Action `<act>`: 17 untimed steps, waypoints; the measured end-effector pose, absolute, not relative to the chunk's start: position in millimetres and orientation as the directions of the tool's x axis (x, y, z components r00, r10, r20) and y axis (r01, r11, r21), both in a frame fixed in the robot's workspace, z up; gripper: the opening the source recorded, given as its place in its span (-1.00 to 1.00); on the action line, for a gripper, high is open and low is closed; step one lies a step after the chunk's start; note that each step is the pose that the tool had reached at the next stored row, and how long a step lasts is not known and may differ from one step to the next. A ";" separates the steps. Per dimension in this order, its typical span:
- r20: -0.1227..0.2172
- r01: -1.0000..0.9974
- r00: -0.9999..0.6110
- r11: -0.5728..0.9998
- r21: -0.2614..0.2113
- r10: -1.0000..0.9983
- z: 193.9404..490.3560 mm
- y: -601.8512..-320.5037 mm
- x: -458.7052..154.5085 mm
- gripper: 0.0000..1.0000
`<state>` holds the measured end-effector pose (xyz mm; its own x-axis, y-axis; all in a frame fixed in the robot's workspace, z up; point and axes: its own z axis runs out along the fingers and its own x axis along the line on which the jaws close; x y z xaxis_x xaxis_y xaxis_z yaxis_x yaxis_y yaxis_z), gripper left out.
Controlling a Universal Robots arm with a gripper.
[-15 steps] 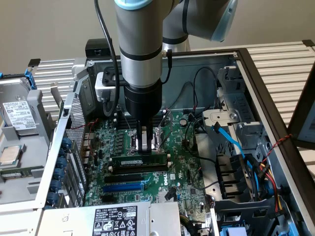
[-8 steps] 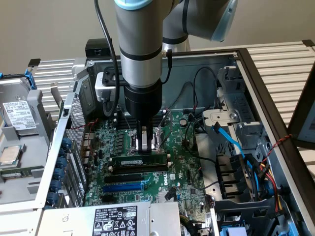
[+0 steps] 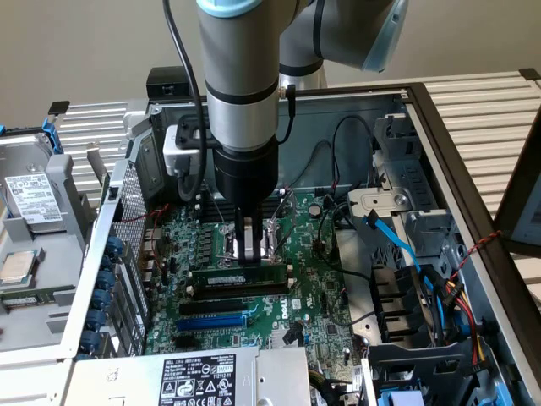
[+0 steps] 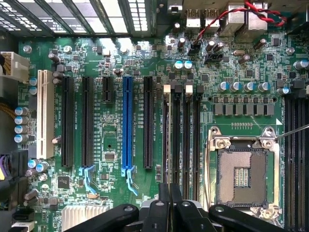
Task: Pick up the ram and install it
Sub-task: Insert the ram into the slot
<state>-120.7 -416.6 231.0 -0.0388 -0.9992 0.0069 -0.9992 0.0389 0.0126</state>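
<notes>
ram (image 3: pixel 221 277): upright, lengthwise at the black memory slots (image 3: pixel 241 290), mid-motherboard (image 3: pixel 317 296)
hand (image 3: pixel 252 256): pressed nearly together, pinching the ram's top edge from above

One ram (image 3: pixel 245 276), one blue slot (image 4: pixel 127 125), one socket (image 4: pixel 241 174).

A white sticker (image 3: pixel 199 379) at six o'clock bore certification marks, its print unreadable. A drive label (image 3: pixel 32 199) at nine o'clock seemed equally illegible.

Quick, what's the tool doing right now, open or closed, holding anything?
Tool: closed, its tips on the top edge of the ram; whether it grips it cannot be told.
</notes>
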 end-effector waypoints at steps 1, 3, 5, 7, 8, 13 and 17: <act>0.007 -0.999 -0.035 0.035 0.013 -0.999 231.0 -416.6 -120.7 -0.76; 0.007 -0.999 -0.032 0.032 0.013 -0.999 231.0 -416.6 -120.7 -0.76; 0.007 -0.999 -0.031 0.031 0.013 -0.999 231.0 -416.6 -120.7 -0.76; 0.007 -0.999 -0.031 0.031 0.014 -0.999 230.8 -416.6 -120.7 -0.76; 0.007 -0.999 -0.031 0.032 0.014 -0.999 230.7 -416.6 -120.7 -0.76; 0.007 -0.999 -0.031 0.031 0.021 -0.999 230.2 -416.6 -120.7 -0.76; 0.007 -0.999 -0.031 0.031 0.022 -0.999 230.1 -416.8 -120.8 -0.76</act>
<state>-120.8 -416.8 230.1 -0.0313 -0.9995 0.0070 -0.9993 0.0315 0.0218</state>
